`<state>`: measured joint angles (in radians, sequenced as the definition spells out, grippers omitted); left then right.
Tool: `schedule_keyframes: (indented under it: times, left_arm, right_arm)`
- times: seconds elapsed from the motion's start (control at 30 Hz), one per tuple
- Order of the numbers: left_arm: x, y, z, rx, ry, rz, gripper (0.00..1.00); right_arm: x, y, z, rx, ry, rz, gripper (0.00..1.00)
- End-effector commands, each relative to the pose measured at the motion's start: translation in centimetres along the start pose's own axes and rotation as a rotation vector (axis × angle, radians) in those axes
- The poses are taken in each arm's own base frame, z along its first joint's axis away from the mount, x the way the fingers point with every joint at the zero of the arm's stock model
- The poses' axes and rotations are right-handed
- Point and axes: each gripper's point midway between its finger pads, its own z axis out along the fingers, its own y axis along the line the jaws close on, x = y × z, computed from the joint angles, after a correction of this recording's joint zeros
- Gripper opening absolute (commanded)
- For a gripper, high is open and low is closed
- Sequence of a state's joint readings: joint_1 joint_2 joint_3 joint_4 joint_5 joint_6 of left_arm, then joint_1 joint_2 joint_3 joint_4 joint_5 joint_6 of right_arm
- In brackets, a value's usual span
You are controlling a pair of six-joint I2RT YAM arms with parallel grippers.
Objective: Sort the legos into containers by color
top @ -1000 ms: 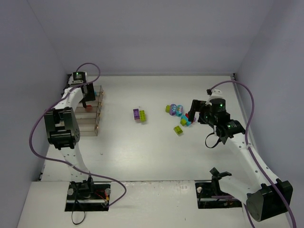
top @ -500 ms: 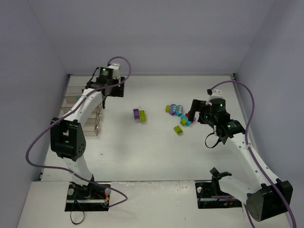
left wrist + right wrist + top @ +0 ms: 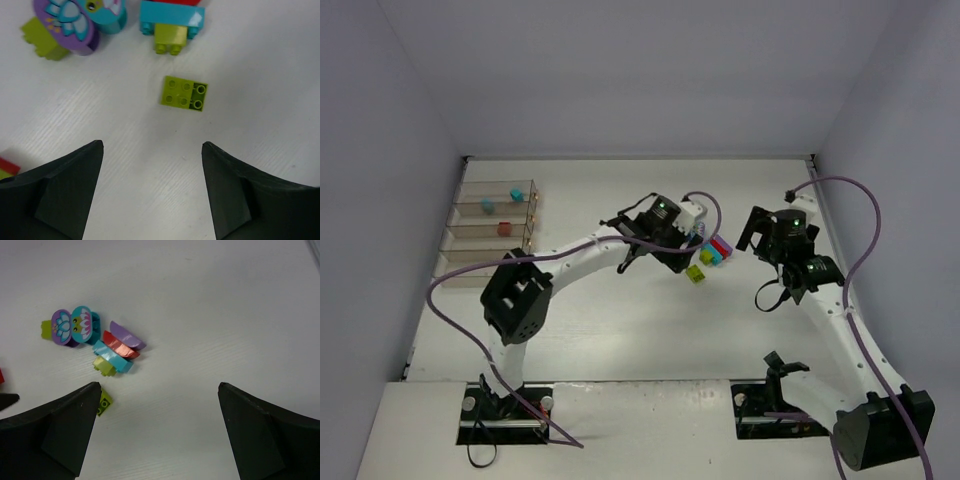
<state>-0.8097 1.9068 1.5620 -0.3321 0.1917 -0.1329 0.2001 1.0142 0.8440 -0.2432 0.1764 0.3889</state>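
The left gripper (image 3: 152, 150) hovered open and empty over a lime green studded plastic brick (image 3: 184, 93), apparently the pick-up step; next, it probably needed lowering astride the brick, then closing.

Lime green brick (image 3: 183, 93) is showing smooth, glossy moulded plastic. Table (image 3: 260, 75) is presenting a matt white surface with fine parallel grain. Fingers (image 3: 60, 195) of the left gripper (image 3: 152, 145) are appearing matt black. Containers (image 3: 485, 250) are appearing clear, see-through plastic.

Enclosure: white desk (image 3: 620, 320), plain walls (image 3: 620, 80).
Pale lilac-grey walls close three sides; desk surface matte, faintly grained; light even, shadows soft.
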Motion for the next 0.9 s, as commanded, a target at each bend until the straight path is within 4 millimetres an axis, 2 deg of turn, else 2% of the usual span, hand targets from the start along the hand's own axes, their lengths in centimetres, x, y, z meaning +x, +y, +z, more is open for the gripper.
schedule_keyframes:
  times: [0.0,0.03,0.1,0.17,0.23,0.43,0.57,0.67,0.87]
  left_arm:
    - [-2.9,-3.0,1.0,0.067,-0.079,0.075,0.73]
    - [-3.3,-3.4,1.3,0.073,-0.081,0.091,0.79]
    - [-2.1,-3.9,2.7,0.088,-0.033,0.097,0.81]
    - [-2.4,-4.4,3.2,0.095,-0.03,0.103,0.82]
    - [-1.8,-4.9,4.1,0.098,-0.009,0.113,0.82]
    - [-2.2,-4.4,6.2,0.013,-0.022,0.083,0.82]
    - [-0.9,-4.1,7.8,0.003,0.025,0.084,0.82]
    - [-0.2,-4.3,8.2,0.016,0.049,0.096,0.81]
    - [1.5,-4.8,8.5,0.028,0.091,0.107,0.72]
  right_arm:
    - [-1.6,-2.7,-0.8,0.102,-0.072,0.101,1.0]
    - [-1.7,-3.1,-1.1,0.104,-0.077,0.109,1.0]
    - [-1.7,-3.7,-1.3,0.119,-0.084,0.124,1.0]
    - [-1.8,-4.0,-1.7,0.125,-0.094,0.128,1.0]
    - [-1.8,-4.2,-1.9,0.126,-0.096,0.128,1.0]
    - [-1.6,-4.1,-2.0,0.116,-0.09,0.128,1.0]
    - [-1.7,-4.0,-2.0,0.113,-0.093,0.129,1.0]
    - [-1.8,-4.1,-2.2,0.116,-0.102,0.127,1.0]
    - [-1.6,-4.2,-2.1,0.117,-0.098,0.13,1.0]
